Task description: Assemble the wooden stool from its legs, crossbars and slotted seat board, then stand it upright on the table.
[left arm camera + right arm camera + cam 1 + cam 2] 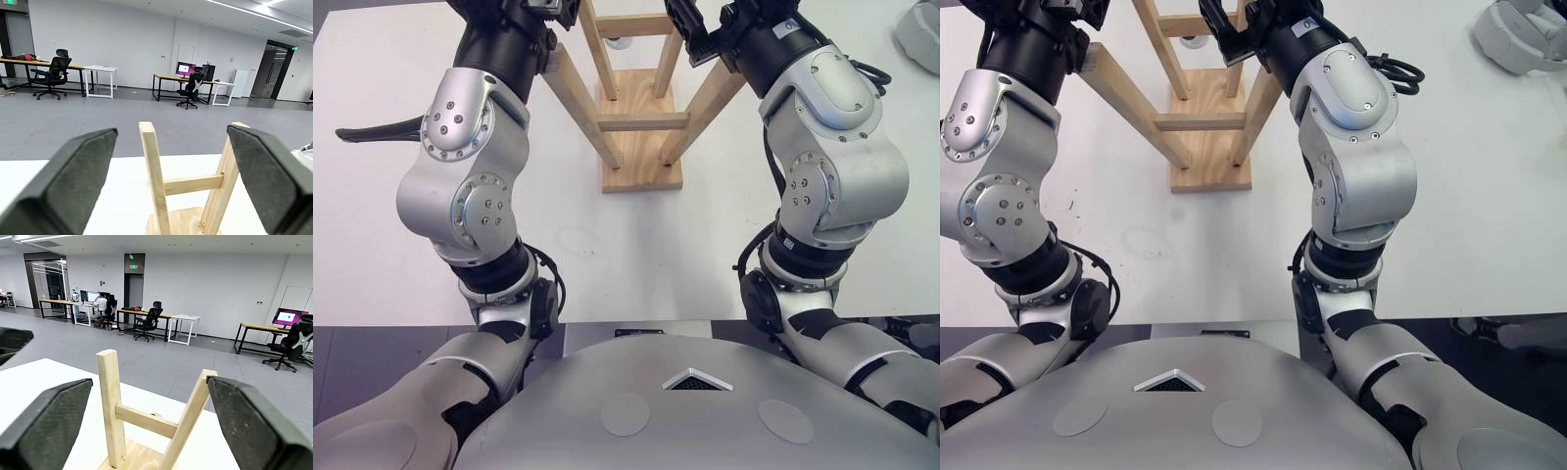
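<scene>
The wooden stool stands upside down on the white table [705, 235], its seat board [641, 174] flat on the surface and its legs pointing up, joined by crossbars [643, 121]. My left gripper [553, 12] is by the top of the near left leg [578, 103], and my right gripper [690, 24] is by the top of the near right leg [705, 108]. In the left wrist view the left gripper [171, 147] is open, with two legs and a crossbar [193, 183] beyond its pads. The right gripper [151, 394] is open too, facing two legs [110, 406].
A black cable loop sticks out to the left of the left arm. A pale grey object [1523, 34] sits at the far right corner. Bare tabletop lies between the stool and the near edge.
</scene>
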